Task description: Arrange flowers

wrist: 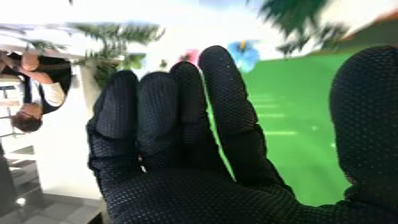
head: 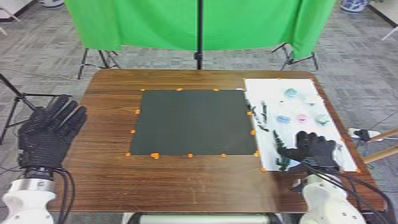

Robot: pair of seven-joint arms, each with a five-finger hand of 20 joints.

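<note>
White sheet (head: 265, 88) with flowers (head: 302, 118), greenery (head: 280, 146); dark mat (head: 191, 122) alongside. Right hand (head: 316, 151) at sheet's near end, left hand (head: 44, 144) well apart, both open-fingered.

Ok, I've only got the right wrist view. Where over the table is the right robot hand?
Observer: Right robot hand is over the near part of the white sheet, on the right of the table.
Operator: And the left?
Observer: Left robot hand is by the table's left edge, fingers straight.
Operator: What's left of the sheet?
Observer: A dark mat, orange marks around its edge.
</note>
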